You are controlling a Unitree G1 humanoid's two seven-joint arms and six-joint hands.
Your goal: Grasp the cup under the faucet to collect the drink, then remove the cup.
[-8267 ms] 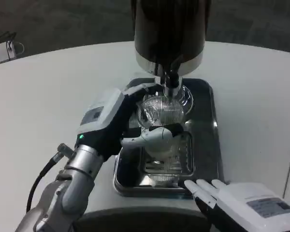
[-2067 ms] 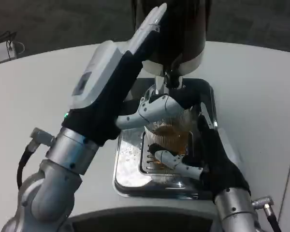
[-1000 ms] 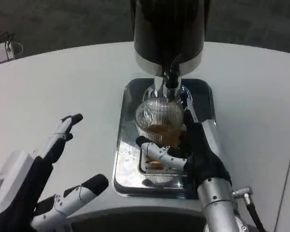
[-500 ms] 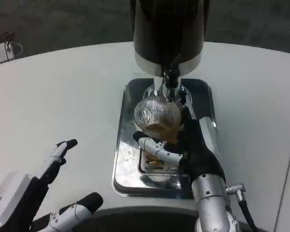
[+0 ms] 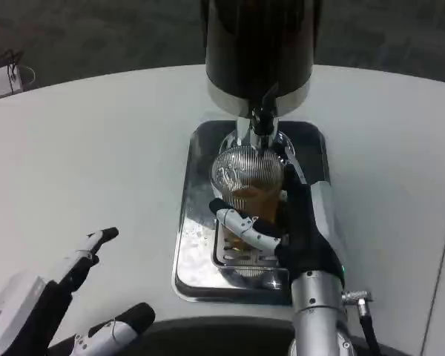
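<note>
White tabletop all round, the cup of amber drink sits under the faucet at the drip tray's far end, gripped by the right hand, which should lift it level, while the left hand idles, fingers spread.

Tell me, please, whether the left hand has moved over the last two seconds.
Yes. The left hand has come down from beside the dispenser to the picture's lower left, away from the metal tray, fingers spread.
</note>
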